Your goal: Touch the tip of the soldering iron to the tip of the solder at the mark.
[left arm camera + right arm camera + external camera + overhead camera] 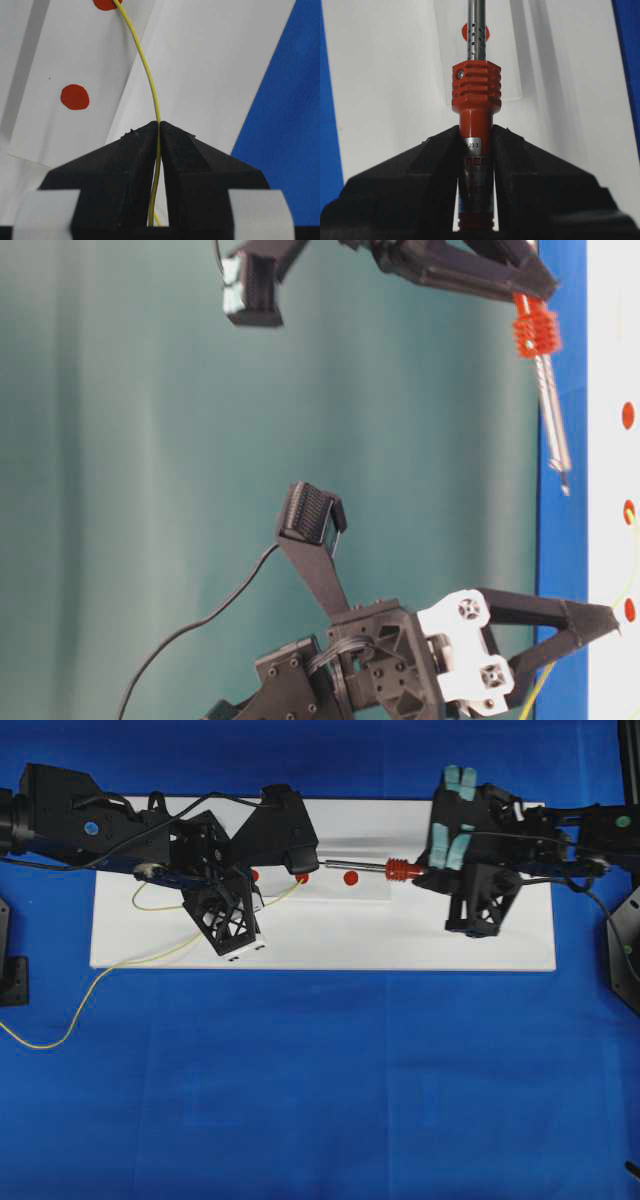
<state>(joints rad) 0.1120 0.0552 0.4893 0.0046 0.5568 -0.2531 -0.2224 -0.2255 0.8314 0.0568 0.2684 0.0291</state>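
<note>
The soldering iron (403, 870) has an orange-red ribbed collar (476, 85) and a silver shaft. My right gripper (476, 135) is shut on its handle and holds it above the white board (400, 935). The shaft points left, and its tip (326, 863) ends between the middle red mark (302, 878) and the right red mark (350, 877). The solder (90, 985), a thin yellow wire, is pinched in my left gripper (159, 125), which is shut on it. The solder's free end curves up to the middle mark (105, 2). Iron tip (565, 485) and solder end (632, 530) stay apart.
A third red mark (254, 875) lies partly under the left arm. The solder's long tail trails off the board onto the blue cloth (320, 1100) at the left. A black cord (190, 625) hangs from the left arm. Black mounts sit at both table edges.
</note>
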